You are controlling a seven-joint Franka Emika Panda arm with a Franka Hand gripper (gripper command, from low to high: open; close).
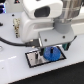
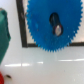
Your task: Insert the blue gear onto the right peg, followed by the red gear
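- Over the plate [image 1: 46,58], low and close: arm bulk filling most of the exterior view, gripper [image 1: 51,47] lost in blur just above the blue gear [image 1: 50,53]. Cannot tell how wide the jaws stand, nor whether anything is clamped.
- On the plate: blue gear [image 2: 52,25], lying flat or nearly so in the wrist view, covering much of the grey surface inside the black edge.
- Through the gear's centre hole [image 2: 56,24]: something dark and grey showing, likely the right peg, though too blurred to confirm as fully seated.
- Off the plate, near the wrist view's corner: a small red speck [image 2: 1,78], possibly the red gear, too little visible to be sure.
- Risk: gear resting tilted or half-threaded on the peg, so lifting away could drag or tip it off; cause would be misaligned hole or sticking fingers.
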